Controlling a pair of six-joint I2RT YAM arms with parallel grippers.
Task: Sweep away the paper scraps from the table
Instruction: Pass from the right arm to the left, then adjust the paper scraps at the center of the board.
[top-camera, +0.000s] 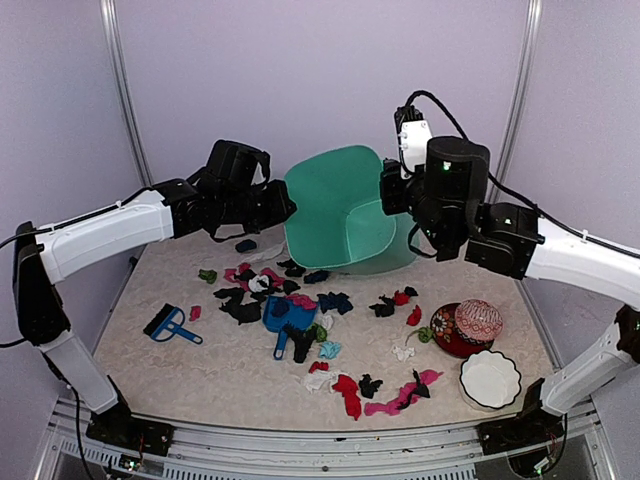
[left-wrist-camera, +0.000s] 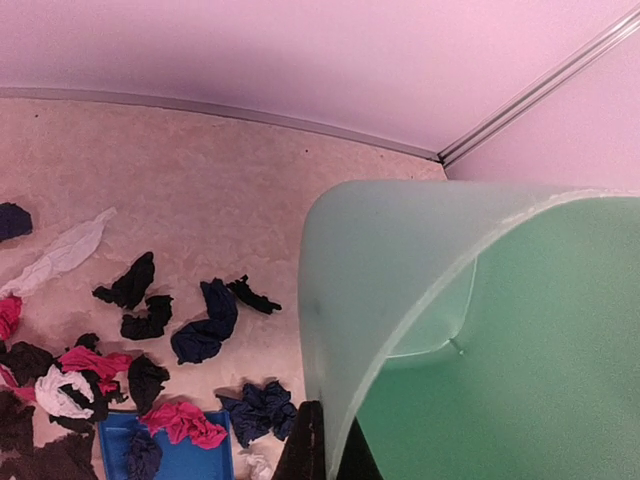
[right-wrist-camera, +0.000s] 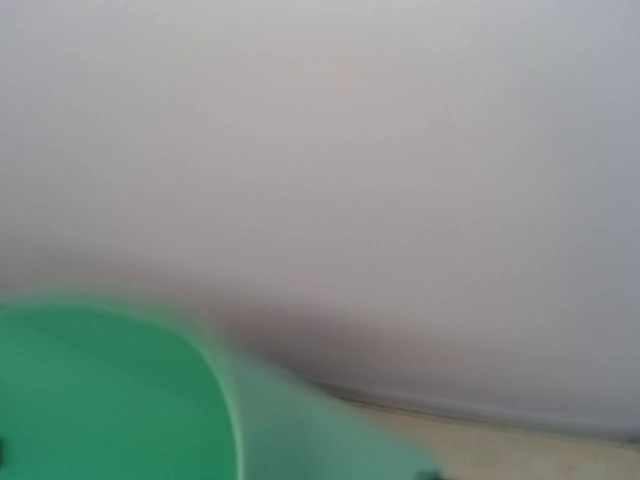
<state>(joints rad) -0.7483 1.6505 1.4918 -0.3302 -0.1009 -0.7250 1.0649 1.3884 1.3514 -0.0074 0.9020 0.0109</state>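
Paper scraps (top-camera: 300, 300) in black, pink, red, navy, white and green lie scattered over the middle of the beige table (top-camera: 150, 370). A large green bin (top-camera: 340, 210) is tilted above the table's far side. My left gripper (top-camera: 283, 205) is shut on its left rim; in the left wrist view its dark fingers (left-wrist-camera: 310, 445) pinch the bin's wall (left-wrist-camera: 400, 260), with scraps (left-wrist-camera: 205, 325) below. My right gripper (top-camera: 392, 192) is at the bin's right rim, its jaws hidden. The right wrist view is blurred and shows only the bin (right-wrist-camera: 100, 400), the wall and a strip of the table.
A blue dustpan (top-camera: 285, 315) holding a few scraps lies mid-table, and a blue brush (top-camera: 170, 325) lies to its left. A red-patterned bowl with a ball (top-camera: 465, 325) and a white scalloped bowl (top-camera: 490, 378) stand at the front right. Pale walls close in the back.
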